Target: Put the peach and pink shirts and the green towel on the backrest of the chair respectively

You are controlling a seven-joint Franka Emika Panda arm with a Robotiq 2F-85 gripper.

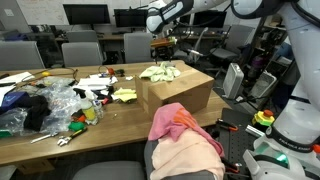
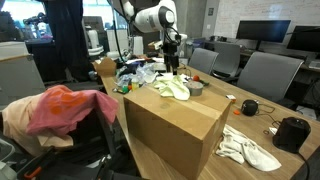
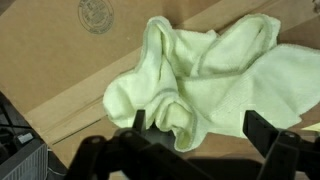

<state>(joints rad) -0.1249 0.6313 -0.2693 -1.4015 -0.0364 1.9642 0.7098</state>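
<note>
**Two shirts up, towel to go: gripper poised over the box**

Here is the gripper (image 1: pixel 165 47), hanging straight above the green towel (image 1: pixel 160 72), which lies crumpled on top of the cardboard box (image 1: pixel 185 95). In the wrist view the jaws stand wide apart, one finger (image 3: pixel 140 122) on each side of the towel's bunched lower fold. That spread makes sense, because a soft heap like this needs room on both sides before the pinch. Whether the fingertips touch the cloth I cannot tell; both exterior views put them just above it.

Over on the chair (image 2: pixel 100 130), the pink shirt (image 2: pixel 65 105) is draped across the backrest with the peach shirt (image 2: pixel 15 122) beside and beneath it. So, by my reading, the first two items are done and the towel is the last one left. It sits on the box, well apart from the chair.

The aim looks sensible: the raised ridge where the fabric folds over itself gives the fingers the most to bite. The risk, I would say, is catching only a thin edge, so that the towel slips or trails during the carry to the backrest. The backrest is crowded too, so the towel will want a spot where it does not drag the shirts off.

A white cloth (image 2: pixel 250 148) lies on the table beside the box, and it is no part of this job.
</note>
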